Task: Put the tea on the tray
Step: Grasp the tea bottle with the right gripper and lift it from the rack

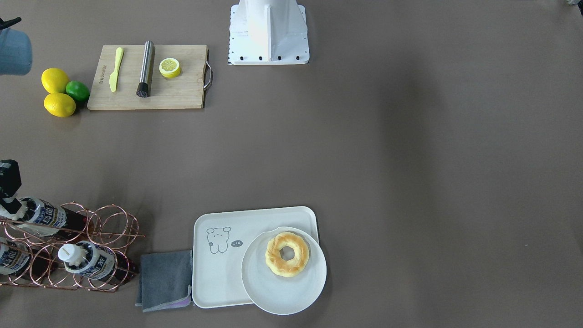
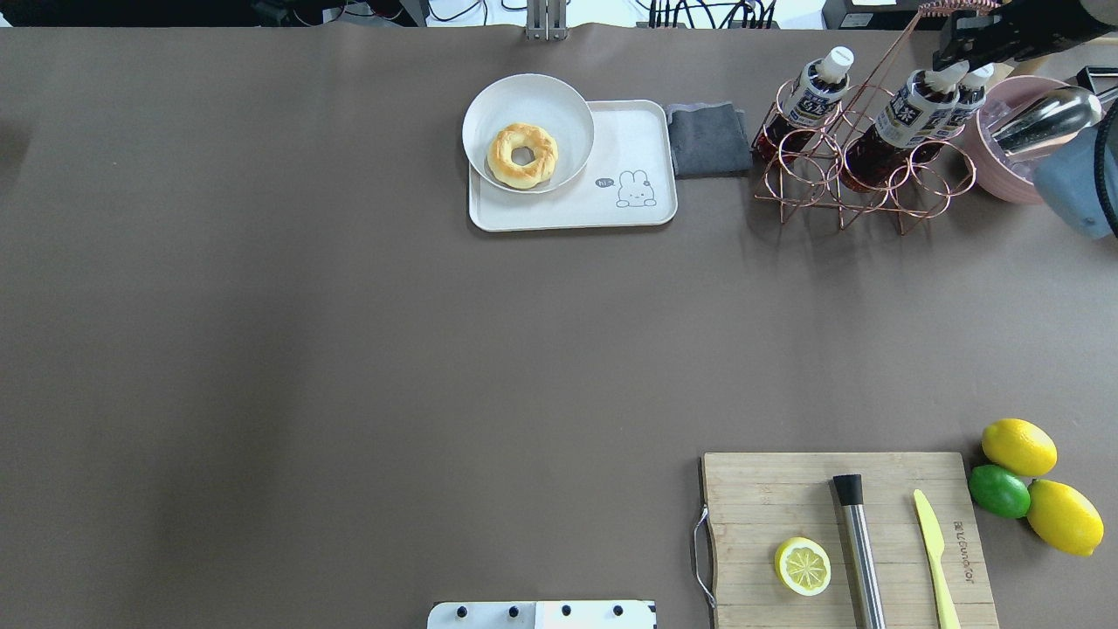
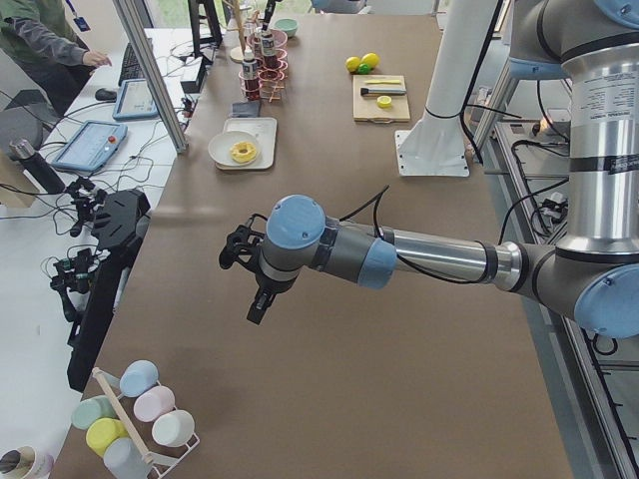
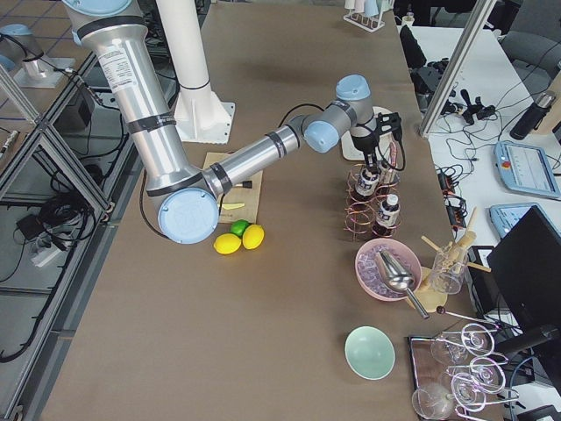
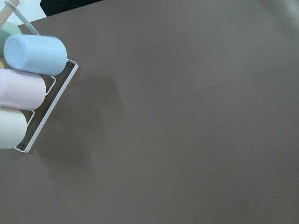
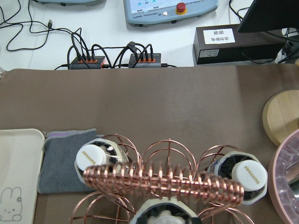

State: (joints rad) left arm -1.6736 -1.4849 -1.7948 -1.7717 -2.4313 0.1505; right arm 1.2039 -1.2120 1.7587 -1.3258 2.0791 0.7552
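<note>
Three tea bottles lie slanted in a copper wire rack (image 2: 860,179): one on its left (image 2: 819,87), one in the middle (image 2: 915,109) and one behind it (image 2: 968,98). My right gripper (image 2: 956,52) is closed on the middle bottle's cap (image 1: 11,207) and holds it. The right wrist view looks down on the rack handle (image 6: 163,182) and the white caps (image 6: 93,156). The off-white tray (image 2: 642,140) lies left of the rack, with a white plate (image 2: 524,92) and a doughnut (image 2: 522,155) on it. My left gripper (image 3: 252,284) shows only from the side, so I cannot tell whether it is open, but it holds nothing.
A grey cloth (image 2: 709,140) lies between tray and rack. A pink bowl with a metal scoop (image 2: 1022,131) stands right of the rack. A cutting board (image 2: 838,542) carries a knife, muddler and lemon half, with lemons and a lime (image 2: 1000,491) beside it. Pastel cups (image 5: 32,53) lie under the left wrist.
</note>
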